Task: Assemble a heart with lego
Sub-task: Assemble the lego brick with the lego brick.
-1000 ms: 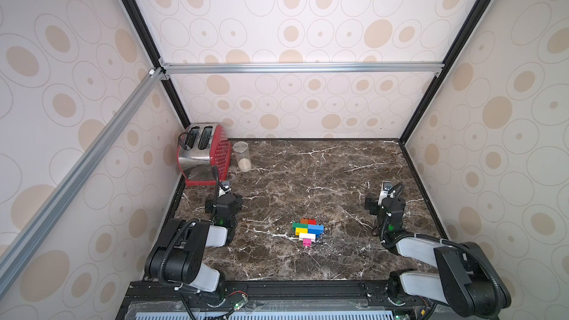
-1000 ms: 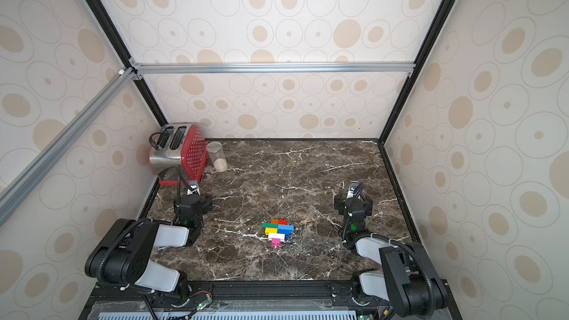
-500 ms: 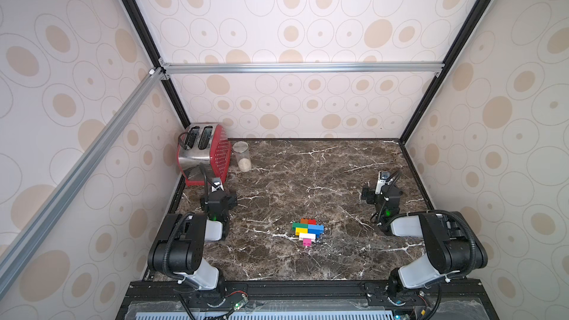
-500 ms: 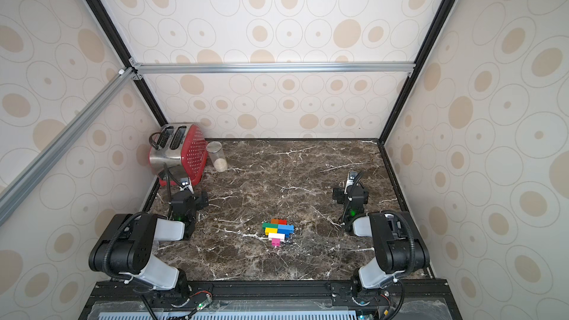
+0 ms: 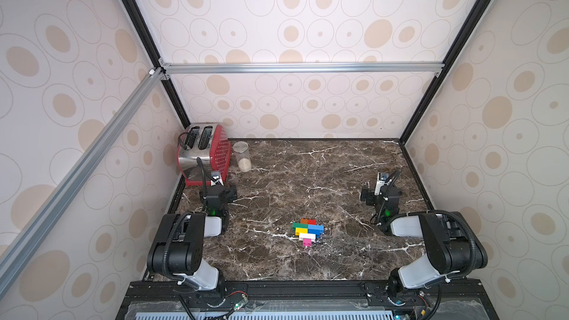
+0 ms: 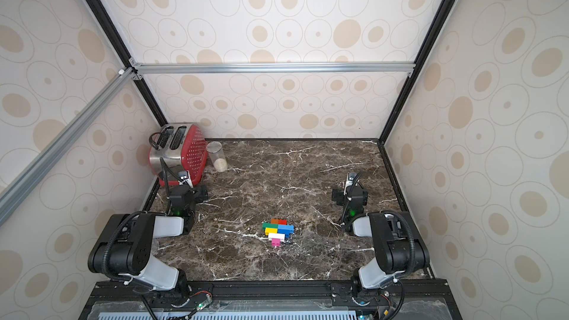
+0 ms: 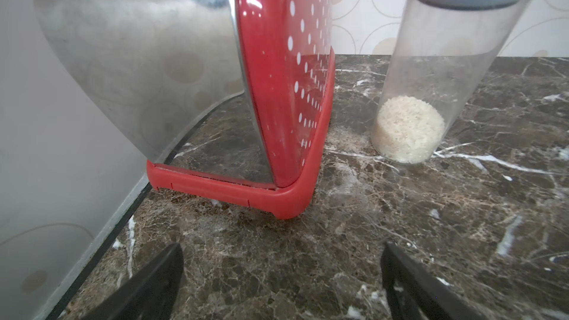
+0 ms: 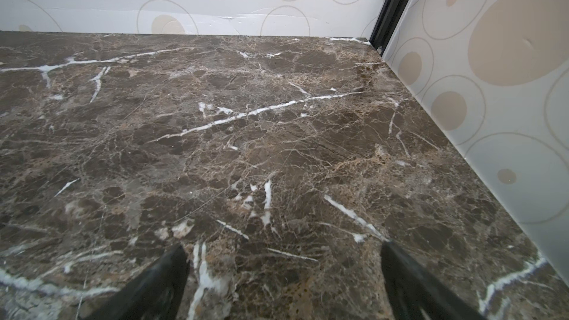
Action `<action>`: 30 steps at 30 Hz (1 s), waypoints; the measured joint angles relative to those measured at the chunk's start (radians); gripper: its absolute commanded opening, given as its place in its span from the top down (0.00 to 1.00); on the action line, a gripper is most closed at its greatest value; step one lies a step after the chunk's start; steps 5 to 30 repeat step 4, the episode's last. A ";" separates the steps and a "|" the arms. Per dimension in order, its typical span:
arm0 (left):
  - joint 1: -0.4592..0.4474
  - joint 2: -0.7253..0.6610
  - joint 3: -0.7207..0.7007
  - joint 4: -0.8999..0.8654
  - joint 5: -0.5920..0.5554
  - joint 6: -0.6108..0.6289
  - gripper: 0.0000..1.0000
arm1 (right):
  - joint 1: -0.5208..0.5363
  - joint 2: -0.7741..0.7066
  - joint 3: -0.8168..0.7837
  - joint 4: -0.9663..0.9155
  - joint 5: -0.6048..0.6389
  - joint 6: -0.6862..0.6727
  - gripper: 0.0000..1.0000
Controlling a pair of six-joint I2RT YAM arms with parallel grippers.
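The lego stands joined as the heart (image 5: 308, 230) (image 6: 278, 229) on the dark marble table, near its front middle. Its far row is orange and red, then green with blue, yellow with blue, white, and a pink tip nearest the front. My left gripper (image 5: 218, 193) (image 7: 281, 247) is open and empty, well to the left of the heart, facing the toaster. Far off to the heart's right, my right gripper (image 5: 381, 194) (image 8: 284, 247) is open over bare marble with nothing between its fingers. Neither wrist view shows the heart.
A red and steel toaster (image 5: 204, 152) (image 7: 277, 72) stands in the back left corner, close in front of my left gripper. A clear jar (image 5: 242, 156) (image 7: 431, 87) with rice at its bottom stands beside it. Patterned walls enclose the table (image 5: 308, 173) on three sides.
Both arms have reached slightly further out from their bases, and both grippers have drawn a little toward the back. The heart has not moved.
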 measured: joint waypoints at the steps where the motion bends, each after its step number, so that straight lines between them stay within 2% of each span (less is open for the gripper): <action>1: 0.001 0.000 0.000 -0.003 0.003 0.000 0.01 | 0.000 0.000 0.000 0.000 0.000 0.000 0.00; 30: 0.002 0.000 0.000 -0.010 0.006 0.000 0.01 | 0.000 0.000 0.000 0.000 0.000 0.000 0.00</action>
